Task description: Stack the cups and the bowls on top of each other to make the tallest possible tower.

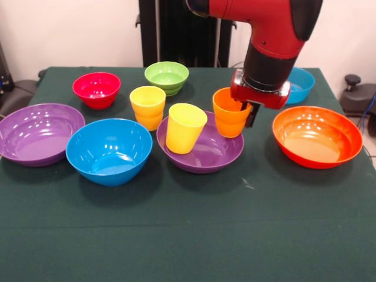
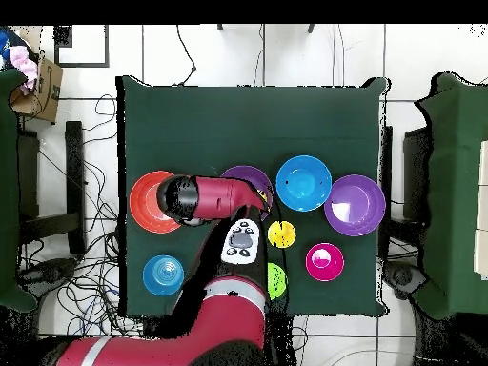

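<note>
My gripper (image 1: 244, 115) is shut on the rim of an orange cup (image 1: 228, 117), holding it upright at the far right edge of the middle purple bowl (image 1: 205, 155). A yellow cup (image 1: 185, 127) leans tilted inside that bowl. Another yellow cup (image 1: 147, 107) stands behind it; it also shows in the overhead view (image 2: 281, 233). On the left are a second purple bowl (image 1: 36, 132) and a large blue bowl (image 1: 108, 151). A large orange bowl (image 1: 317, 136) sits on the right. In the overhead view the arm (image 2: 214, 197) hides the gripper.
A small red bowl (image 1: 96, 89), a small light green bowl (image 1: 167, 77) and a small blue bowl (image 1: 302, 85) stand along the far side of the green table (image 1: 176, 235). The blue one is partly behind the arm.
</note>
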### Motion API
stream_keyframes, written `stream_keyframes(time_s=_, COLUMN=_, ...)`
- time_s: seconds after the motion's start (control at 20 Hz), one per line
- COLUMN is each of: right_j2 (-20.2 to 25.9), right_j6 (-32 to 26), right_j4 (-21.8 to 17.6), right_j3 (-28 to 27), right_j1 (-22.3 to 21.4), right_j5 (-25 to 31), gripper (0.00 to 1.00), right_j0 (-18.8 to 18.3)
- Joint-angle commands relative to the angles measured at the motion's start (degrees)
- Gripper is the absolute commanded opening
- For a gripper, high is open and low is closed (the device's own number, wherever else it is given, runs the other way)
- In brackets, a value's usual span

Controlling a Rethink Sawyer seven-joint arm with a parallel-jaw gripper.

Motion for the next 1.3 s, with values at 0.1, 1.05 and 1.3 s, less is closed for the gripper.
stream_keyframes(time_s=0.1, right_j2=6.81, right_j6=-2.23, right_j4=-4.75, right_j3=-2.36, right_j1=1.21, right_j5=-3.53, gripper=0.0, right_j0=-1.84)
stream_keyframes(time_s=1.05, right_j2=7.75, right_j6=-2.34, right_j4=-6.82, right_j3=-6.15, right_j1=3.48, right_j5=-3.87, gripper=0.0, right_j0=-3.13)
stream_keyframes(time_s=1.3, right_j2=7.51, right_j6=-1.4, right_j4=-7.44, right_j3=-6.79, right_j1=4.65, right_j5=-5.4, gripper=0.0, right_j0=-2.99)
